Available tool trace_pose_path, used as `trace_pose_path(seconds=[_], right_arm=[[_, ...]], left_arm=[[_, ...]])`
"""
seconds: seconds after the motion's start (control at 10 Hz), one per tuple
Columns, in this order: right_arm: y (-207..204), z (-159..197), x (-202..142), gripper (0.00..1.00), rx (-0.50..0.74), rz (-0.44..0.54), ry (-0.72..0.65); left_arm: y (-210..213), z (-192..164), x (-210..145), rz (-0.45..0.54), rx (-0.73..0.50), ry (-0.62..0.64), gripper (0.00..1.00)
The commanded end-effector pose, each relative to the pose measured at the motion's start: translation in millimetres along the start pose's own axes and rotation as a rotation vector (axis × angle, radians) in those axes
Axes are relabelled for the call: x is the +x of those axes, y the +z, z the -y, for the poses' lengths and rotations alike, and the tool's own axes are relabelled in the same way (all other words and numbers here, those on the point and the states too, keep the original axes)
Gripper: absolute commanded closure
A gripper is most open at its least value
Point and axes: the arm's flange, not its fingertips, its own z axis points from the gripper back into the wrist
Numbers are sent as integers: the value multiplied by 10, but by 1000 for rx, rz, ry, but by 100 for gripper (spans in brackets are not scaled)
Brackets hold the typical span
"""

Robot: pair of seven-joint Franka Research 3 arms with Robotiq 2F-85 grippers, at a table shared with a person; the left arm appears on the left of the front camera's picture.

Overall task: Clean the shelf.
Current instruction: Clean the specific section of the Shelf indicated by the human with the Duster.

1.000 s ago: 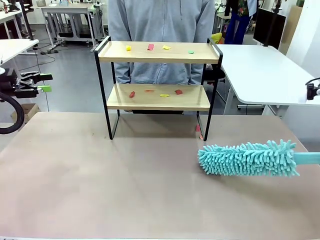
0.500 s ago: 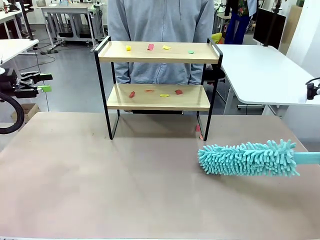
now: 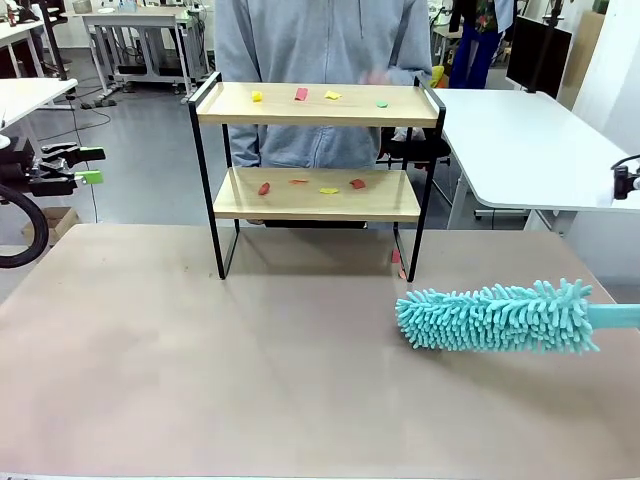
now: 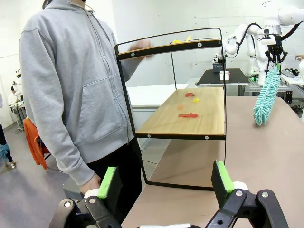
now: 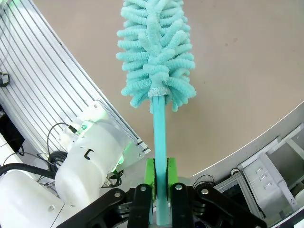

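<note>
The little two-level shelf with light wood boards and thin black legs (image 3: pixel 318 118) is standing in the upper middle of the front picture, at the far side of the brownish counter (image 3: pixel 200 350). Small red, yellow and green bits (image 3: pixel 301 94) are lying on both boards, so I think no cleaning is done yet. One more red bit (image 3: pixel 396 257) is lying on the counter by the shelf's right leg.

Your right end effector (image 5: pixel 160 171) is squeezing shut on the thin handle of the fluffy teal duster (image 3: pixel 495 318). The duster is lying sideways at the lower right, well apart from the shelf. I cannot tell if it is touching the counter.

Your left end effector (image 4: pixel 166 183) is sitting wide open at the left edge, holding nothing.

A person in a grey hoodie (image 3: pixel 320 40) is standing behind the shelf, with a hand by the top board.

You are going to need to bring the duster to each board and sweep every bit off.
</note>
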Motion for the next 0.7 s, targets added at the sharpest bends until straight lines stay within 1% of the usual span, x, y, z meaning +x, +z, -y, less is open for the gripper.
trace_pose_path(seconds=[0.0,0.6], right_arm=[[18,30,10,87,-7,10,-11],[18,30,10,87,-7,10,-11]], left_arm=[[3,12,27,-5,-1,-4,0],[3,12,27,-5,-1,-4,0]])
